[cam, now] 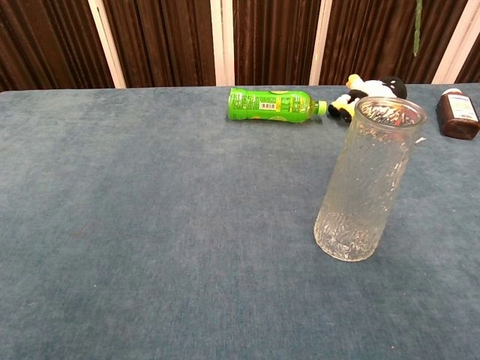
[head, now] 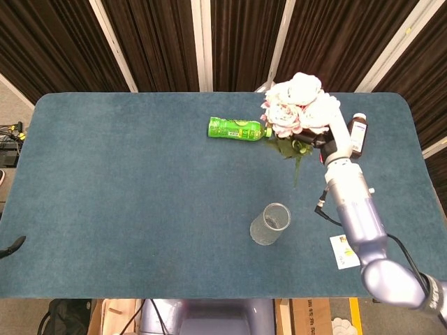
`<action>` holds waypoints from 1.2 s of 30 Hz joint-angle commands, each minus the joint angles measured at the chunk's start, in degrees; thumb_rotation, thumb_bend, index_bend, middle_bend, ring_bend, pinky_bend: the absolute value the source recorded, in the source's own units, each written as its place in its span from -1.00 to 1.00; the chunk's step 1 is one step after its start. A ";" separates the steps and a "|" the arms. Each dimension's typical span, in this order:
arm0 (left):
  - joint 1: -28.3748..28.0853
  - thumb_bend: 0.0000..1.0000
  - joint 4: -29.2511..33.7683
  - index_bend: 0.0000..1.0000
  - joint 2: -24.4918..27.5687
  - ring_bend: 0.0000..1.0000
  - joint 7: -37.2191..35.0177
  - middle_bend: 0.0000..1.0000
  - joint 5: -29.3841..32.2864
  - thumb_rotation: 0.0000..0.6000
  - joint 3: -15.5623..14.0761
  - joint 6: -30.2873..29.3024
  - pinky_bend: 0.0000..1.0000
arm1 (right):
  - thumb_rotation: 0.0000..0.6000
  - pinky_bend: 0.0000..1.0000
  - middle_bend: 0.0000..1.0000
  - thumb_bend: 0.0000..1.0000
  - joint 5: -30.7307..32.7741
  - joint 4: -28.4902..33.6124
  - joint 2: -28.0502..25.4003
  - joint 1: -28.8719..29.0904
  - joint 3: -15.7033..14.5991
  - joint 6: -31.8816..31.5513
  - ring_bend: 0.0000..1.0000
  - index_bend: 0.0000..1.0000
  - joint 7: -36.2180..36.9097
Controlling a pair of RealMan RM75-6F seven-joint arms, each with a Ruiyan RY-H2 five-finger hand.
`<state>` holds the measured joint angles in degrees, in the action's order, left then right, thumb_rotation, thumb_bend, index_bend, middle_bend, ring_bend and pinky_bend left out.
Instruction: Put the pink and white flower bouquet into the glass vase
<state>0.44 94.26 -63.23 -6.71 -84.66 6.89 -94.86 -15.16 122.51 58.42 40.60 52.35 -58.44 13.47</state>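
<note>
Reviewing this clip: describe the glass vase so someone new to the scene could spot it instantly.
Start at the blue table and look at its near right part. The glass vase stands there upright and alone, well in front of the green bottle lying on its side. It is the only clear, textured, open-topped cylinder, and it is empty.

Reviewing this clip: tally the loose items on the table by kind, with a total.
Bouquets: 1, the pink and white flower bouquet, in the right hand
Vases: 1, the glass vase
Bottles: 2, green bottle lying down, brown bottle lying down
Toys: 1, black and white toy
Cards: 1, white card
Total: 6
</note>
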 commanded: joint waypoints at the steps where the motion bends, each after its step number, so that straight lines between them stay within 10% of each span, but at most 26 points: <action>1: 0.11 -0.65 -0.18 -0.71 0.15 -1.00 -0.78 -1.00 -0.12 1.00 0.15 -0.37 -1.00 | 1.00 -0.61 -0.16 -0.07 0.23 4.39 -2.55 -1.56 0.78 -2.15 0.01 -0.03 1.33; 36: 0.38 -0.66 -1.04 -0.71 -0.59 -1.00 -2.51 -1.00 -0.95 1.00 0.96 -2.54 -1.00 | 1.00 -0.61 -0.15 -0.04 -6.26 7.53 4.12 -0.57 -10.10 -8.96 0.01 0.01 6.74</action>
<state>0.83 93.21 -63.80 -9.24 -85.59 7.85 -97.39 -21.27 130.19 62.36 39.98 42.44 -67.41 20.20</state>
